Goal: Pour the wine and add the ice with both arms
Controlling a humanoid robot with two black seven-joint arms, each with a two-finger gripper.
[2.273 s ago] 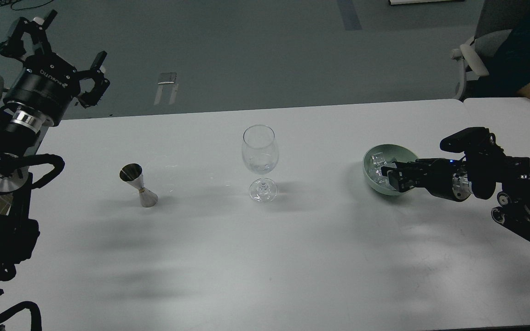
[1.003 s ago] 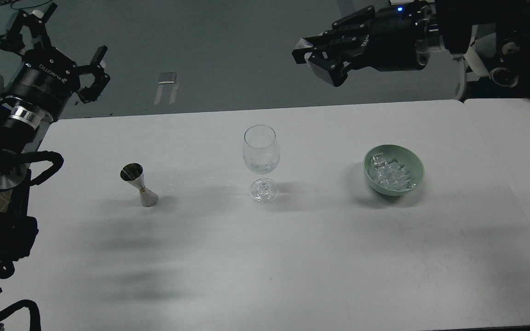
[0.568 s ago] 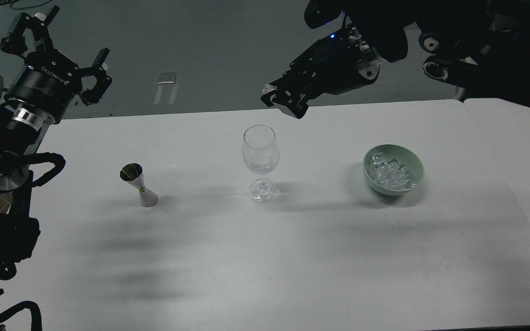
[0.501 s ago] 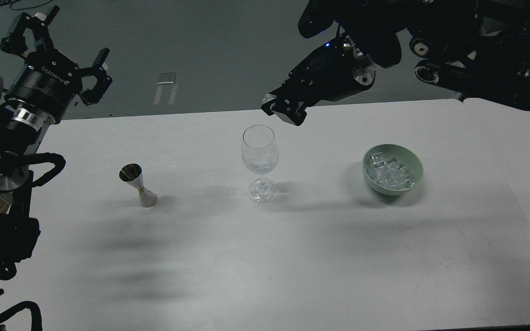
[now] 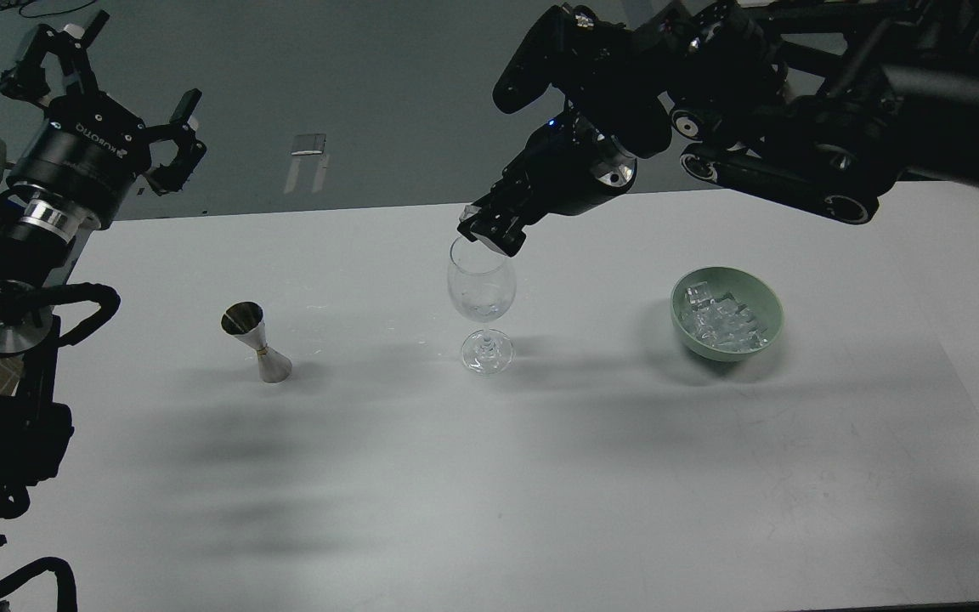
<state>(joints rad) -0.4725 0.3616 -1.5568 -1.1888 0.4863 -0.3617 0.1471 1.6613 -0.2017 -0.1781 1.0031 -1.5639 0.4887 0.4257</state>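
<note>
Ice (image 5: 470, 212) cube, a small pale glint, sits pinched at the tip of the right gripper (image 5: 489, 231), which now hangs right over the rim of the wine glass (image 5: 480, 293). A couple of seconds ago that gripper was down in the green bowl (image 5: 768, 295); a second ago it was high up and to the right; half a second ago it was just short of the glass. So the carry is basically done, and release into the glass looks like the step in hand. Fingers pressed close on the cube, tip touching or just above the rim; cannot tell which. Glass stands upright mid-worktop (image 5: 489, 476), unmoved, with no wine to be seen in it. More ice cubes (image 5: 723, 323) remain in the bowl, well right of the glass. Steel jigger (image 5: 256, 342) stands upright left of the glass, same place as before. Left gripper (image 5: 107, 89) is spread, holding nothing, parked high at far left, no real change. Risk as judged: tip knocking the thin rim.
</note>
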